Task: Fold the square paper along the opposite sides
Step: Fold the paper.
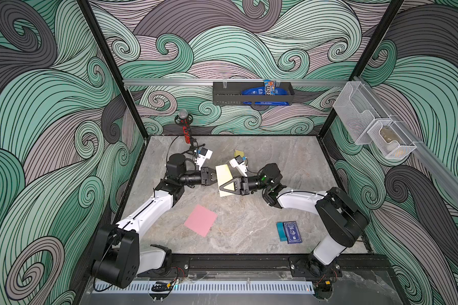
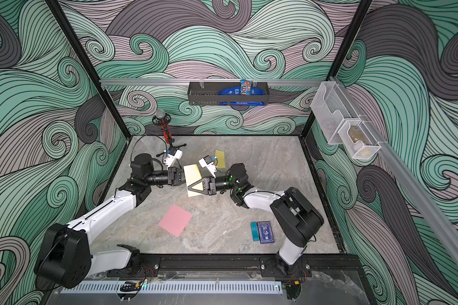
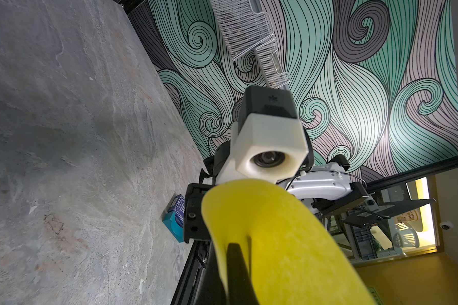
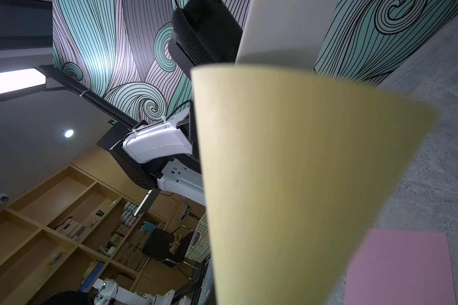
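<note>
A pale yellow square paper (image 1: 223,173) hangs above the middle of the table, bent into a curve between my two grippers. My left gripper (image 1: 214,177) is shut on its left edge. My right gripper (image 1: 223,188) is shut on its right side, its black triangular finger lying over the sheet. Both top views show this, with the paper (image 2: 191,173) between the left gripper (image 2: 183,177) and the right gripper (image 2: 194,188). In the left wrist view the curled paper (image 3: 275,237) wraps over one black finger (image 3: 238,272). In the right wrist view the paper (image 4: 288,184) hides the jaws.
A pink paper (image 1: 200,220) lies flat near the front. A second yellow sheet (image 2: 220,158) lies behind the right wrist. A blue card box (image 1: 290,231) sits at the front right, a microphone on a stand (image 1: 184,126) at the back left.
</note>
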Controlling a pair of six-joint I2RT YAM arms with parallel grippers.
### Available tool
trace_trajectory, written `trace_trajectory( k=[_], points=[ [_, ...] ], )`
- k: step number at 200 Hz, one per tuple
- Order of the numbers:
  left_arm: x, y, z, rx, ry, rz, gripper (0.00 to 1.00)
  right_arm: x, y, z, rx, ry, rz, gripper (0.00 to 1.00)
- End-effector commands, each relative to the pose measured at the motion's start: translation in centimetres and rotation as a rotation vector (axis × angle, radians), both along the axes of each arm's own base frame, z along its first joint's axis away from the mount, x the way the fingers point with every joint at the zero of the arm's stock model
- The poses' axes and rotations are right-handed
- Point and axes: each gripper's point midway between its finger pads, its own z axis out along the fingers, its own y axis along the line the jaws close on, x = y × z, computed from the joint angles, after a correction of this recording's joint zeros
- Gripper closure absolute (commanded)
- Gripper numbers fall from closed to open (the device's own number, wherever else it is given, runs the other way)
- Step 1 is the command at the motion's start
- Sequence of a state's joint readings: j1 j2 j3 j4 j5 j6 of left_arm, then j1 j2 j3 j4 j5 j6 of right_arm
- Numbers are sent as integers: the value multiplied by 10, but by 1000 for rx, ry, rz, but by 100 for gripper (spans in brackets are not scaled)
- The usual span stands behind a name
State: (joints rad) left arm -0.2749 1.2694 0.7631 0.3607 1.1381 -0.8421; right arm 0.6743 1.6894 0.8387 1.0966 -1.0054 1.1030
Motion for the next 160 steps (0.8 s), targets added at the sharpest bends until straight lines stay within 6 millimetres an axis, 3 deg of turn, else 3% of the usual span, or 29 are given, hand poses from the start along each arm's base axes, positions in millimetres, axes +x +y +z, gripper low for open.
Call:
trace_trajectory(
  k=[1, 25, 52, 70, 160],
  points=[
    [0, 3, 12, -1, -55, 11, 100, -5, 1, 6, 25, -34, 27, 96],
    [1, 4, 11, 4, -56, 13, 100, -4, 1, 5, 24, -30, 25, 95],
    [1, 5, 12, 13, -61, 20, 100, -1, -4, 5, 27, -25, 18, 82],
    [1, 5, 12, 14, -61, 21, 100, 1, -7, 6, 27, -26, 9, 79],
    [0, 5, 13, 13, -66, 22, 100, 2, -7, 7, 34, -25, 8, 87]
  ],
)
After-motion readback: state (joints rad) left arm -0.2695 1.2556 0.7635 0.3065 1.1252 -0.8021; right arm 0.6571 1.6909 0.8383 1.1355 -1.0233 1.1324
